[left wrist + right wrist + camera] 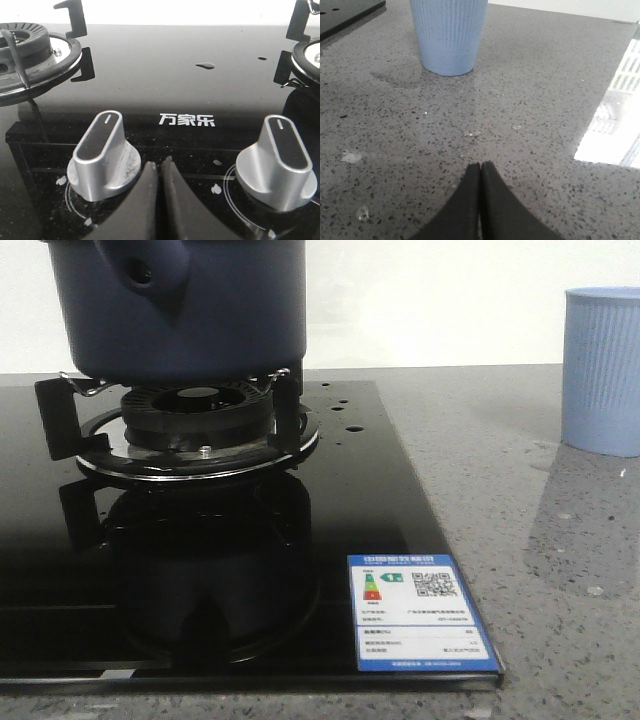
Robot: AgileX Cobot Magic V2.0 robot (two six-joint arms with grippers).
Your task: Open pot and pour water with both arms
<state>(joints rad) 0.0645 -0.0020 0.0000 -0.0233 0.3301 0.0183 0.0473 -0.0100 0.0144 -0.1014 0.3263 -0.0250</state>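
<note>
The dark navy-blue pot [190, 310] stands on the gas burner [195, 420] at the back left of the front view, its stubby handle with a hole [140, 270] facing me; its top is cut off, so no lid shows. The light blue ribbed cup [602, 370] stands on the grey counter at the right, and also shows in the right wrist view [448, 35]. My left gripper [159, 167] is shut and empty, low over the black stove panel between two silver knobs. My right gripper [480, 167] is shut and empty above the counter, short of the cup.
The black glass stove top [380, 500] carries an energy label [420, 625] at its front right corner. Two silver knobs [102, 152] [280, 160] flank my left gripper. A second burner [30, 50] lies beyond them. Speckled grey counter [530, 115] surrounds the cup.
</note>
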